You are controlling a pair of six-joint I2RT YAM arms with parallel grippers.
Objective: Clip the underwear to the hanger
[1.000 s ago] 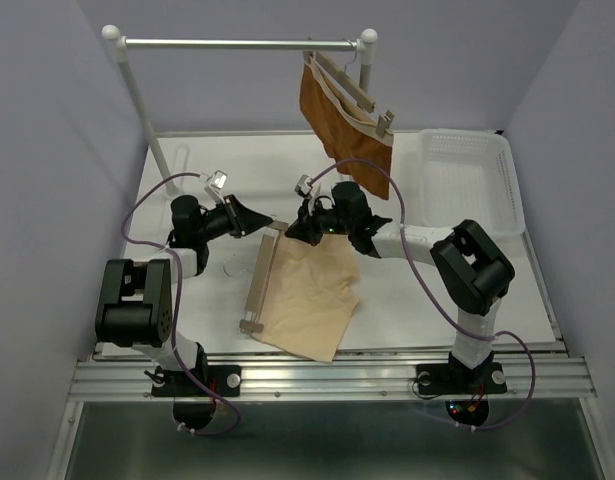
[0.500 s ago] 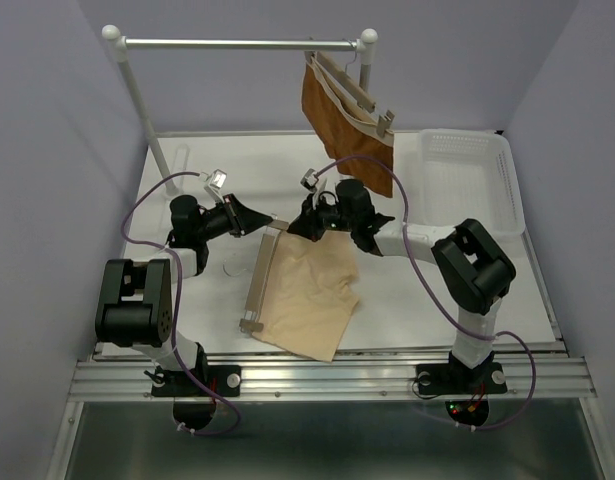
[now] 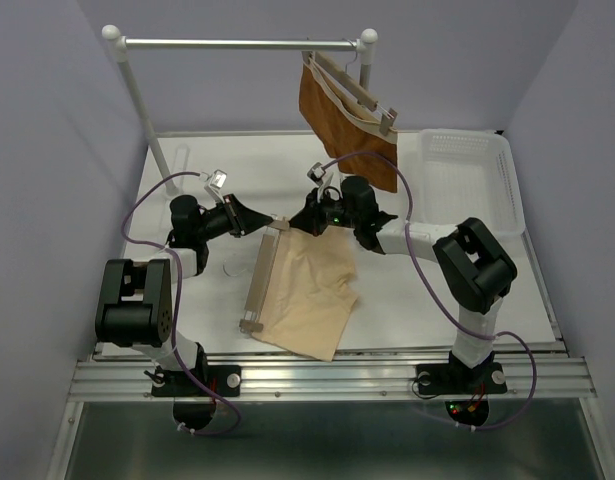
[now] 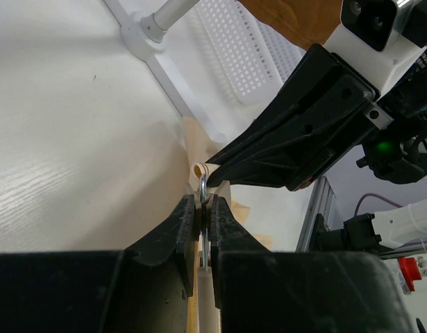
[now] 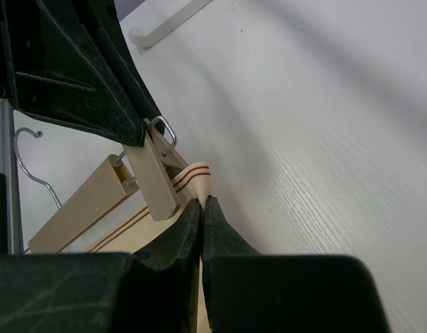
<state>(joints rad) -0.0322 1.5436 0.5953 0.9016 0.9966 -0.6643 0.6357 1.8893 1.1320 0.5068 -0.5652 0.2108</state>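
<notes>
Underwear (image 3: 312,290) corner pinched by right fingers (image 5: 177,241); left fingers (image 4: 168,236) clamp clip (image 5: 156,186) on hanger (image 3: 259,280).

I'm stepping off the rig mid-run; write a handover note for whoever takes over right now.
Left gripper: jaws shut on the hanger's far clip.
Right gripper: jaws shut on the underwear at its waistband corner, right beside that clip.
Hanger is held with its far end up off the table, with the underwear spread along its right side.
Done: corner brought to the far clip; cannot tell whether it is inside.
Left: seat that corner, then let the far clip close on it.
</notes>
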